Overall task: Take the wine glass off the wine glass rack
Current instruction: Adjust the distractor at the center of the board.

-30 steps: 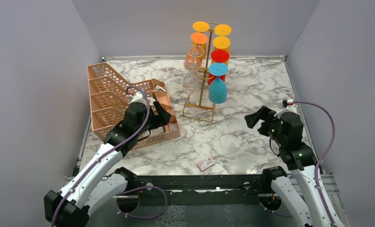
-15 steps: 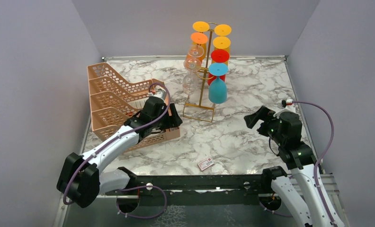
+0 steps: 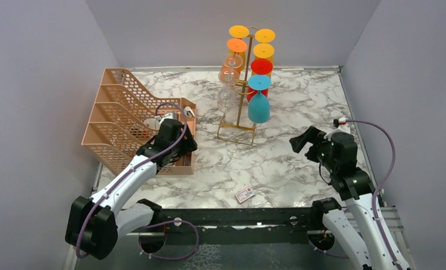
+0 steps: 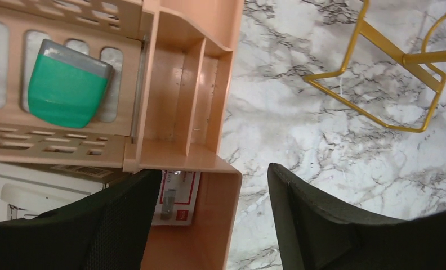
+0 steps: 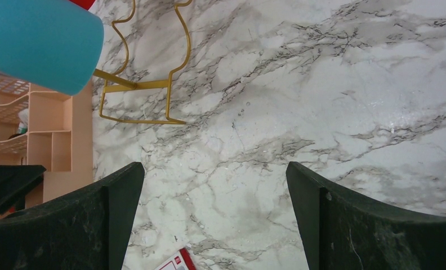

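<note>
The gold wire wine glass rack point(image 3: 245, 84) stands at the back middle of the marble table; its base frame point(image 4: 384, 42) point(image 5: 119, 80) shows in both wrist views. Several wine glasses hang upside down on it. A blue one point(image 3: 258, 107) point(image 5: 38, 42) is lowest on the right and a clear one point(image 3: 226, 95) is on the left. My left gripper point(image 3: 184, 147) point(image 4: 214, 169) is open, left of the rack, and straddles the front corner wall of a peach tray with a gap on each side. To the rack's right, my right gripper point(image 3: 299, 142) point(image 5: 214, 169) hangs open over bare marble.
The peach mesh tray organiser point(image 3: 119, 112) point(image 4: 175, 95) lies at the left. It holds a green block point(image 4: 66, 90) and a red-and-white pack point(image 4: 175, 194). A small red-and-white card point(image 3: 244, 194) point(image 5: 173, 263) lies near the front edge. Grey walls enclose the table.
The peach tray has slid and swung left, away from the rack, with my left gripper at its corner. The left jaws narrowed slightly. The right arm has stayed put.
</note>
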Robot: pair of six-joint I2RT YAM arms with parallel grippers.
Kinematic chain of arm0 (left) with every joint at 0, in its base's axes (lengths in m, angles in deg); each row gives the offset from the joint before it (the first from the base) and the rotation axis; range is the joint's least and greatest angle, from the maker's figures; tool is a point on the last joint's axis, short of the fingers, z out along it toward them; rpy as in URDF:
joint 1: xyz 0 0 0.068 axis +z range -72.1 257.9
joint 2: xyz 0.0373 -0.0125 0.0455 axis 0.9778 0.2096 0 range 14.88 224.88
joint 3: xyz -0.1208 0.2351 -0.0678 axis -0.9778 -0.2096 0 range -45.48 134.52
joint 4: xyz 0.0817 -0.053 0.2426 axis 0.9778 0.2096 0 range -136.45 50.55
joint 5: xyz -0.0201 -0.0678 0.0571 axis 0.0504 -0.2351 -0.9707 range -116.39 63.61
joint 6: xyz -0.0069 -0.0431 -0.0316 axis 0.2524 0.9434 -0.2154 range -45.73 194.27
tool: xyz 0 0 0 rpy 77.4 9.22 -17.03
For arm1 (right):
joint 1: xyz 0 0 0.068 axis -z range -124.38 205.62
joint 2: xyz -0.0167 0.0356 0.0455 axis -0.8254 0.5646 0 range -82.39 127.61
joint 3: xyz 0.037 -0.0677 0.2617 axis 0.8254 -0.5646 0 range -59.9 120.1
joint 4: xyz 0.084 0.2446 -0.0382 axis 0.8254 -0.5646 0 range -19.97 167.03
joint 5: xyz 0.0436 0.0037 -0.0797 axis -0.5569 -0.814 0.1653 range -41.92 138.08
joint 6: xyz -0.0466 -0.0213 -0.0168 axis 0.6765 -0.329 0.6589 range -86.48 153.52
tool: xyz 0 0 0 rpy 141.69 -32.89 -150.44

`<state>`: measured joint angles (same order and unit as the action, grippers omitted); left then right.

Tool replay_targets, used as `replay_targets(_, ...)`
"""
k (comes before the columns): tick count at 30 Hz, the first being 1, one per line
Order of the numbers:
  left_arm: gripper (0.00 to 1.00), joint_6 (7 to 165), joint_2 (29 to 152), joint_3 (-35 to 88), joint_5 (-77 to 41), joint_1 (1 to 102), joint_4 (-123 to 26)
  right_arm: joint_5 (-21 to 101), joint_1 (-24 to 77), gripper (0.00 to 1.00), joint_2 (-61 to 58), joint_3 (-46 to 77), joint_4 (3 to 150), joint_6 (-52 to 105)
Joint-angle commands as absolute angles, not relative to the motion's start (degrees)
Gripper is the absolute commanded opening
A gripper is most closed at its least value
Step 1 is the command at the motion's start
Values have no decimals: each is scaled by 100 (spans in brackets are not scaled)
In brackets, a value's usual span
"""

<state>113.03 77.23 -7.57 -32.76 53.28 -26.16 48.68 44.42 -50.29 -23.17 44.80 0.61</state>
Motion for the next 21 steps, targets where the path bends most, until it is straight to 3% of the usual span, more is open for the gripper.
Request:
replay_targets(1,75,11026,7418,-800,-3906,5714,-1793,4913,4411,99,-5033,-2347,4618,189)
replay_targets(5,75,10666,7180,-465,-3812,5788,-1605,4875,4411,99,-4995,-2352,4635,214)
replay_targets(12,75,10420,6833,127,-2027,5781,-2549,4815,4411,99,-4909,-2416,4707,184)
replay_targets(21,74,9897,9088,766,-1221,5779,-2919,4559,4412,99,-4685,-2440,4868,114)
